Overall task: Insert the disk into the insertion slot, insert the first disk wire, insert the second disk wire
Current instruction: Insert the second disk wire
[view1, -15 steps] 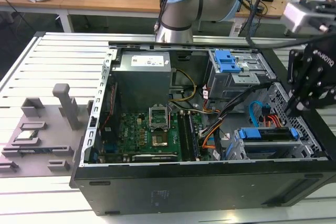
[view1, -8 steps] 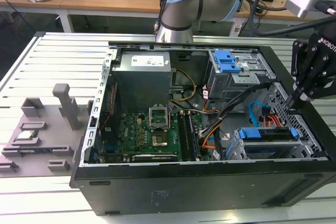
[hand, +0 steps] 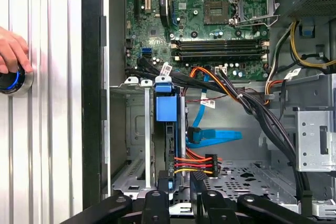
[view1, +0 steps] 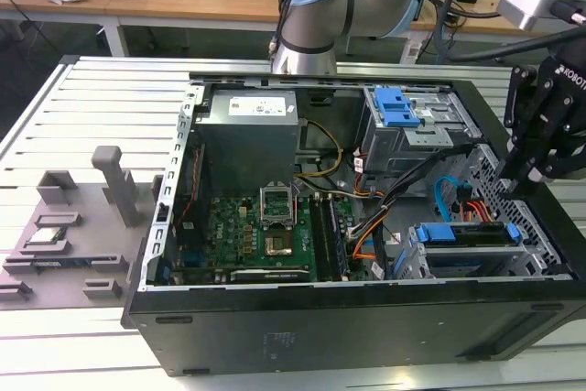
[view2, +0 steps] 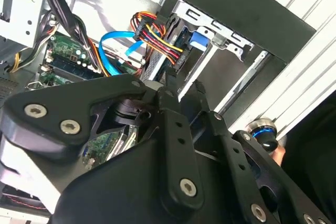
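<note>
From my station I read the disk (view1: 462, 233) as already home in the slot (view1: 417, 261), at the near right corner of the computer case (view1: 320, 336) in the exterior view. So I judge the wiring to be the step in hand.

In the second wrist view the gripper (view2: 185, 83) hangs close over the disk's end. Its fingers (view2: 169, 103) are a little apart and, as far as I can see, pinching nothing.

In the first wrist view the coloured-wire plug (hand: 197, 163) sits right at the disk's end. It may be pushed in, but I can't tell for certain from here. The blue cable (hand: 212, 136) lies just beside it, and its end looks loose.

As I judge it, the next move calls for a fine pinch on a plug, squared to the disk's end and kept off the black cable bundle (hand: 252, 108) nearby.

A person's hand (hand: 10, 53) rests on a button (hand: 8, 80) on the table (hand: 52, 129) outside the case.
</note>
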Robot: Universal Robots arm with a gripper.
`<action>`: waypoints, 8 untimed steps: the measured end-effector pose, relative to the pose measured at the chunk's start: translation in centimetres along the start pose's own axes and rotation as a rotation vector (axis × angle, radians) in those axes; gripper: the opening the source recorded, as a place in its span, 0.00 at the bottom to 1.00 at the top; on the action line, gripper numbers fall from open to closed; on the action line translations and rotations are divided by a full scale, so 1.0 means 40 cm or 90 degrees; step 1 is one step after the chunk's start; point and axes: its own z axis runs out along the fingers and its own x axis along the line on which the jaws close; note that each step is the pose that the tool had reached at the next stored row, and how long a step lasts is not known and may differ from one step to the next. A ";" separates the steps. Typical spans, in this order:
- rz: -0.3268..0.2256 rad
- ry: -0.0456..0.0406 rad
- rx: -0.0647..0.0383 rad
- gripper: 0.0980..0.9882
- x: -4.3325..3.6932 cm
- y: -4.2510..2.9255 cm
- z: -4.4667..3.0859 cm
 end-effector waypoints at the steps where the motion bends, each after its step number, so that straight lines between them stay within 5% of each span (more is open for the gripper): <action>1: 0.000 -0.0004 0.000 0.23 -0.002 0.002 0.005; 4: 0.000 -0.0004 0.000 0.23 -0.018 0.057 0.019; 8: 0.000 -0.0005 0.000 0.23 -0.023 0.087 0.033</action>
